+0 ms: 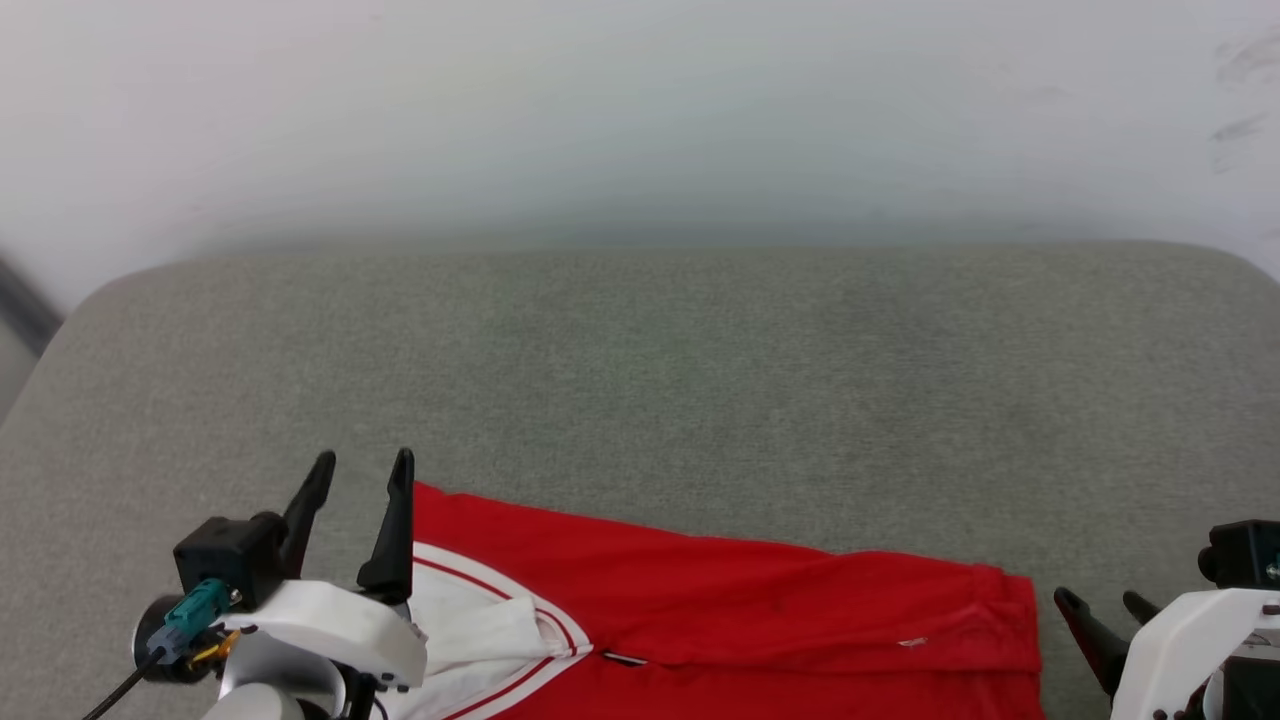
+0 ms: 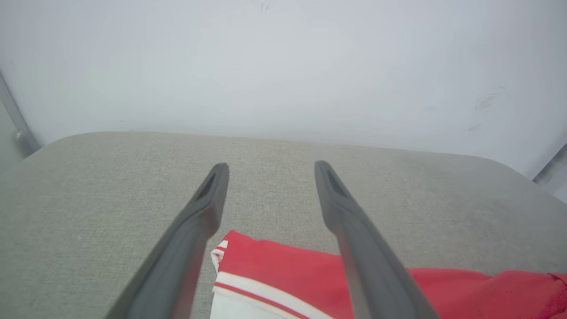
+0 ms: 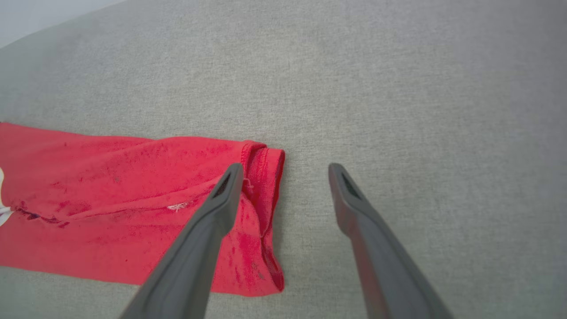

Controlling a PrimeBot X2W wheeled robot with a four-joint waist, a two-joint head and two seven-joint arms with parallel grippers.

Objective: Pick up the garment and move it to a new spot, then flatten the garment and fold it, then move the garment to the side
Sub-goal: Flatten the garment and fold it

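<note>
Folded red garment point(image 1: 750, 600) on grey cushion point(image 1: 640, 380), white wall point(image 1: 640, 100) behind

**On my feed: a grey woven-fabric padded surface point(image 1: 640, 380) carrying one red jersey garment point(image 1: 760, 600)**

I see the padded surface with rounded far corners, its cloth matte and even. The garment lies directly on it, folded into a long band that runs left to right along the near part. At the band's left end I see a white sleeve edged with red-and-white trim. The right end is a stitched red hem, slightly rumpled and doubled over. A fold line runs lengthwise through the red cloth. Grey fabric shows beyond the band's far edge and past its right end.
</note>
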